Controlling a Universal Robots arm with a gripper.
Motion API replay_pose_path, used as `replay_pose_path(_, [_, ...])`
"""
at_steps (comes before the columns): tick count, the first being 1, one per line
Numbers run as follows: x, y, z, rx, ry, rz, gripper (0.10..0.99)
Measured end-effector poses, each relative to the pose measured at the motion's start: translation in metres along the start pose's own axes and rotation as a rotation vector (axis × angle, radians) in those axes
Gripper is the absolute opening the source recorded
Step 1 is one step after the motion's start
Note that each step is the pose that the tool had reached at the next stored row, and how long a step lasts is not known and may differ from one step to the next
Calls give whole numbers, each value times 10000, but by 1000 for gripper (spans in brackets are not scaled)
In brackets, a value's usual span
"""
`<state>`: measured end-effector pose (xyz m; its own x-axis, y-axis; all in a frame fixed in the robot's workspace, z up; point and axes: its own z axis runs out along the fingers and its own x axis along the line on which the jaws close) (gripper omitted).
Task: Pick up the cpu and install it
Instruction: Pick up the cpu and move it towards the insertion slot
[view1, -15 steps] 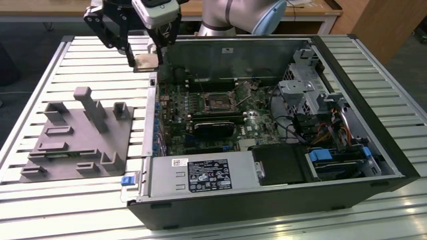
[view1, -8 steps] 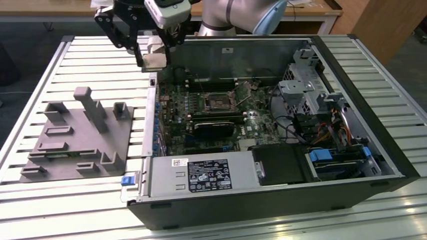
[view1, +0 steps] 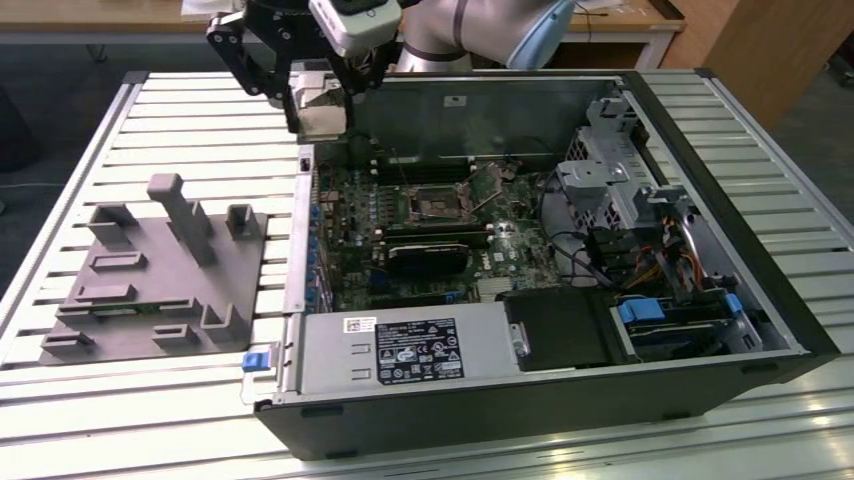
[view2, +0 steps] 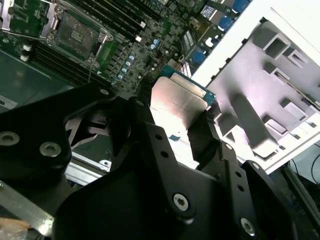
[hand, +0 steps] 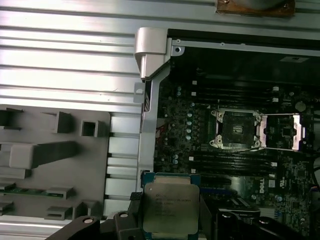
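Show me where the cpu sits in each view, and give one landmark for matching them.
Exterior view: the cpu, a pale plate in the claw, above the far corner of the case on the exterior view's left.
Second wrist view: the cpu is clamped in the claw, silver top showing.
First wrist view: the cpu is in the claw, beside the case's edge.
Shared landmark: the motherboard socket.

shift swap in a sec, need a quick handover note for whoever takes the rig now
Gripper: fingers shut on the cpu, gripped by its edges.
Where: held in the air over the case wall, between the grey fixture and the motherboard.
Done: cpu picked up.
Left: socket is open with no chip in it; cpu not yet seated.
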<state>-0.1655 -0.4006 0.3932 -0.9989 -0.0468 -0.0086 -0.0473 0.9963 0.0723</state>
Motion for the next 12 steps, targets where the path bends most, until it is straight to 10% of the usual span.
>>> replay_pose_path(12, [-163, 102, 17, -1, 0, 0, 541])
